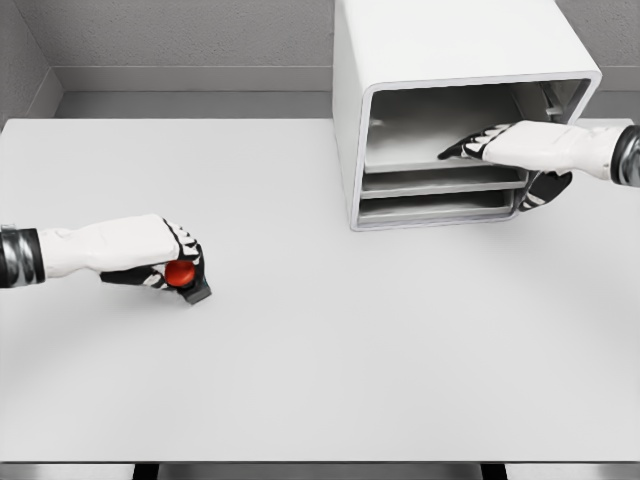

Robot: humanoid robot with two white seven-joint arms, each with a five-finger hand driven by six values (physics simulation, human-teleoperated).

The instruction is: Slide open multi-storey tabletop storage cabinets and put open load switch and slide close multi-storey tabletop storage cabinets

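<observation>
Bright, even, sharp render; soft faint shadows fall on the table (320, 380), without glare or blur.

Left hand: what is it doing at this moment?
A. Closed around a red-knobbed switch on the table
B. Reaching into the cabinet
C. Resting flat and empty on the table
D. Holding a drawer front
A: the left hand has its fingers curled around the switch, red knob showing, low on the table well left of the cabinet; it is the right hand that is at the cabinet opening.
</observation>
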